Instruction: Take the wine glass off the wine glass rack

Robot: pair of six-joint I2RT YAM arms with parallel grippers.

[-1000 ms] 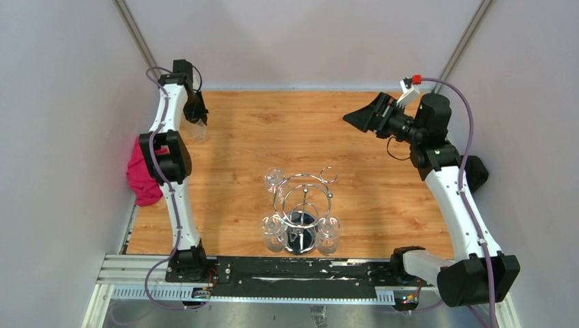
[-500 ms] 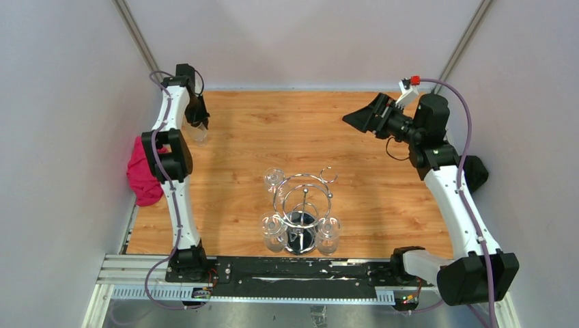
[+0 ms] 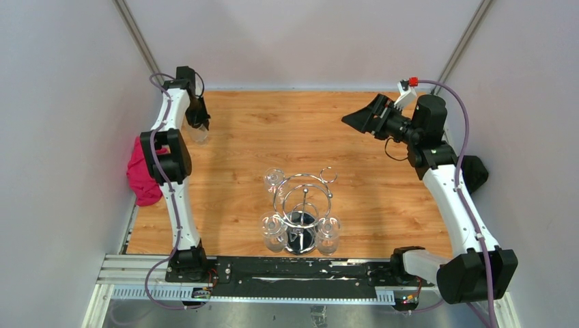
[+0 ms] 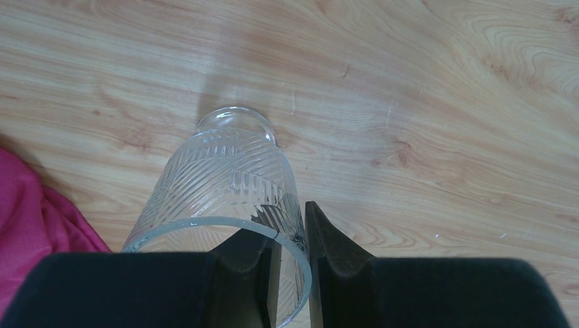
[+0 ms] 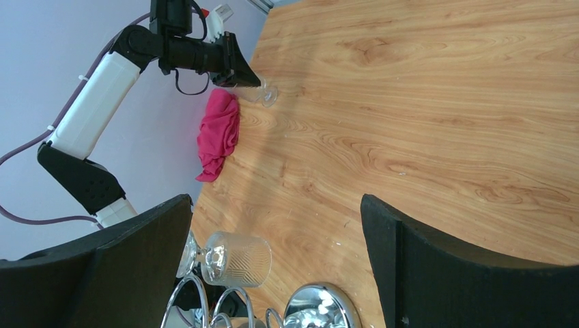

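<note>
Left end effector [image 4: 290, 229], pinching the wine glass [image 4: 225, 178] by its rim, has inched over the surface [image 4: 444, 102], well apart from the rack [image 3: 304, 205]; right end effector [image 5: 274, 201] spread wide.

Centre, near edge: wine glass rack [image 3: 304, 205] stood, hanging glasses [image 3: 274, 179] crowding its left and front sides. Behind it the bare table [image 3: 300, 130] lay wide, passable. Far-left corner taken: left gripper [image 4: 290, 225] pinched a wine glass [image 4: 225, 178] by the rim. Left edge: pink cloth [image 3: 140, 174].

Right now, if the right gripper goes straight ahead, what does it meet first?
Most likely bare table: the open right gripper aims at the wood, with the rack off to one side. Depth is unclear.
</note>
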